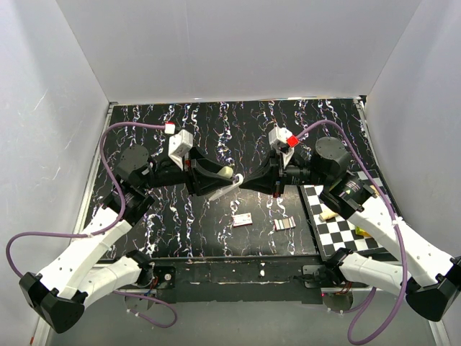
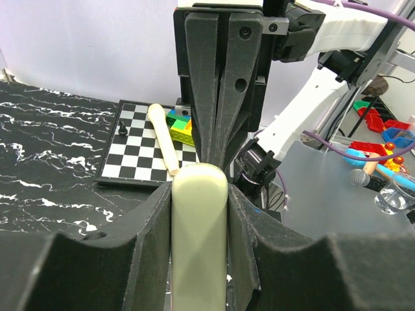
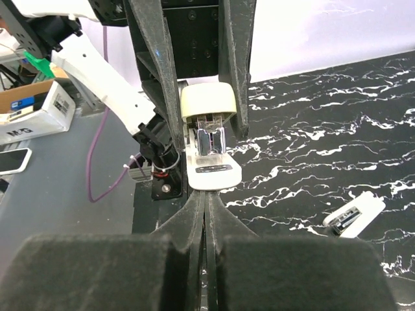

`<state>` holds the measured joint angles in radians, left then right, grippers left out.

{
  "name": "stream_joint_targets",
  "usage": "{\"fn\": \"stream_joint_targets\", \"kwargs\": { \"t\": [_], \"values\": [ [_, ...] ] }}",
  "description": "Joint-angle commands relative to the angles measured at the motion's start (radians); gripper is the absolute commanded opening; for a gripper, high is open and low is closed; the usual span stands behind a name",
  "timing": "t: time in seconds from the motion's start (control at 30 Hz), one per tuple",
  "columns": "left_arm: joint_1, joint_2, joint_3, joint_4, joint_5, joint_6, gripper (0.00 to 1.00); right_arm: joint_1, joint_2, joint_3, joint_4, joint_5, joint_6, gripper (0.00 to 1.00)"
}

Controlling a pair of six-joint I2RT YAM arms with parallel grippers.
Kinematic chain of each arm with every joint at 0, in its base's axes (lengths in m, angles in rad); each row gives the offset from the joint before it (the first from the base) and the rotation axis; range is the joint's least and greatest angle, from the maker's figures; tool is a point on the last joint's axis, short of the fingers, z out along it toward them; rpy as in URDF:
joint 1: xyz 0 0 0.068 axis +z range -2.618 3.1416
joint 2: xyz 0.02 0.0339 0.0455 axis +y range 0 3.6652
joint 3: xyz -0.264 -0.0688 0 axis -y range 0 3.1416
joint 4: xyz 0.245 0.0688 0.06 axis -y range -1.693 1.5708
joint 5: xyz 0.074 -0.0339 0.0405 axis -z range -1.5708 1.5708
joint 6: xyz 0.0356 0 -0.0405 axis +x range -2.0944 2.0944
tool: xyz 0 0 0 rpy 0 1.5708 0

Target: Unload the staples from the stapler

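Your left gripper (image 2: 199, 214) is clamped on the cream stapler (image 3: 207, 103), one finger on each side, holding it over the middle of the table (image 1: 144, 223). From the right wrist you can see the stapler's metal channel between its cream top and its white base. Your right gripper (image 3: 205, 201) faces it with fingers pressed together, the tips right at the end of the white base; you cannot tell whether they touch it. Nearer the front edge lie a small white piece (image 1: 243, 220) and, just to its right, a small striped piece (image 1: 284, 224). In the front right corner the checkerboard (image 1: 328, 216) carries a wooden stick (image 2: 163, 139), a black pawn (image 2: 122, 128) and coloured bricks (image 2: 179, 126).
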<state>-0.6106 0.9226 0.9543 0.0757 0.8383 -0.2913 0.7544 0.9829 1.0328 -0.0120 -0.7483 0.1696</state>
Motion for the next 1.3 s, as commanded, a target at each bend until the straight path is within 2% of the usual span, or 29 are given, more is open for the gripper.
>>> {"fn": "stream_joint_targets", "kwargs": {
  "t": [0.0,0.57,0.8,0.93,1.27],
  "values": [
    [0.002,-0.013,-0.008,0.047,0.059,-0.028,0.0,-0.001,-0.015,0.035,0.136,-0.059,0.041,0.01],
    [-0.015,0.079,-0.014,0.082,0.254,-0.082,0.0,0.002,0.106,0.139,0.337,-0.143,0.119,0.01],
    [-0.051,0.124,0.0,0.084,0.289,-0.082,0.0,0.02,0.183,0.245,0.336,-0.166,0.108,0.01],
    [-0.054,0.107,0.004,0.059,0.259,-0.054,0.0,0.019,0.172,0.227,0.319,-0.154,0.09,0.01],
    [-0.054,0.062,0.069,-0.071,0.116,0.043,0.0,0.002,0.054,0.061,0.179,-0.028,0.001,0.01]
  ]
}}
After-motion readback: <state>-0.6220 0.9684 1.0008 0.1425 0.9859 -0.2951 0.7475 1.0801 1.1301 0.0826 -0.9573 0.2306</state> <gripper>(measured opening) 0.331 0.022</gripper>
